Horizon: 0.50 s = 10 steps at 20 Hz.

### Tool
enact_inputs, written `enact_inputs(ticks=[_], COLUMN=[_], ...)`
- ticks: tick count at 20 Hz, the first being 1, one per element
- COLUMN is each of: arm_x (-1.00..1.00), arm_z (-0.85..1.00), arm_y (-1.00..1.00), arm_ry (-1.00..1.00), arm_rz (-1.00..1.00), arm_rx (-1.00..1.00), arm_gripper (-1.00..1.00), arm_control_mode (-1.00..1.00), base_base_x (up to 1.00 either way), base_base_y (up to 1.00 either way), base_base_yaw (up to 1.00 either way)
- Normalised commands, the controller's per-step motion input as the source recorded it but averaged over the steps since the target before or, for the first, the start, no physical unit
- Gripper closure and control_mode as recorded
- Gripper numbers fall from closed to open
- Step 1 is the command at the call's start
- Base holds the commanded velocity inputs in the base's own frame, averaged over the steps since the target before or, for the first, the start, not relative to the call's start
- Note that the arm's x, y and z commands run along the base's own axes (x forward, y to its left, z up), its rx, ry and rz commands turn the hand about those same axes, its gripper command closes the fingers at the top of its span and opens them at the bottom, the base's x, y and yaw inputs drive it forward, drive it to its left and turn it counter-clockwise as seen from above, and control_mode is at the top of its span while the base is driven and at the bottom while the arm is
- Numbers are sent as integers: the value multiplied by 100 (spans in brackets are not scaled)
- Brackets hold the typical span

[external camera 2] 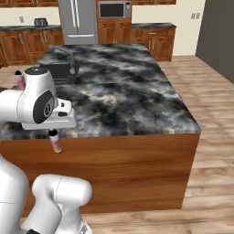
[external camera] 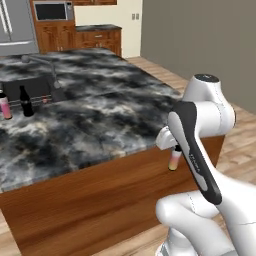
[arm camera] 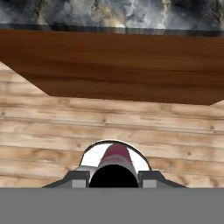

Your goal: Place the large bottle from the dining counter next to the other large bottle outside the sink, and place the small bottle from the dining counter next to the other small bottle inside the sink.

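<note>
While hung below gripper (arm camera: 114, 177), small bottle (external camera: 175, 159) is clamped by dark cap; held beside dining counter (external camera: 100, 120) edge, above floor.

Behind the steel refrigerator (external camera 2: 77, 20) stands a cream wall (external camera 2: 27, 13); reddish-brown cabinets (external camera 2: 20, 45) flank it, a microwave (external camera 2: 114, 9) is just right of it, light plank floor (external camera 2: 215, 114) stretches before it
</note>
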Motion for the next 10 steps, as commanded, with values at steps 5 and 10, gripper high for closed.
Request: enact_inputs(ticks=[5, 10], arm_x=[0, 0], arm_z=[0, 0], arm_y=[0, 0], arm_ry=[0, 0], arm_rz=[0, 0], arm_rx=[0, 0], arm_gripper=[100, 100], arm_control_mode=[100, 100], base_base_x=[-20, 0], base_base_y=[100, 100], base_base_yaw=[-31, -30])
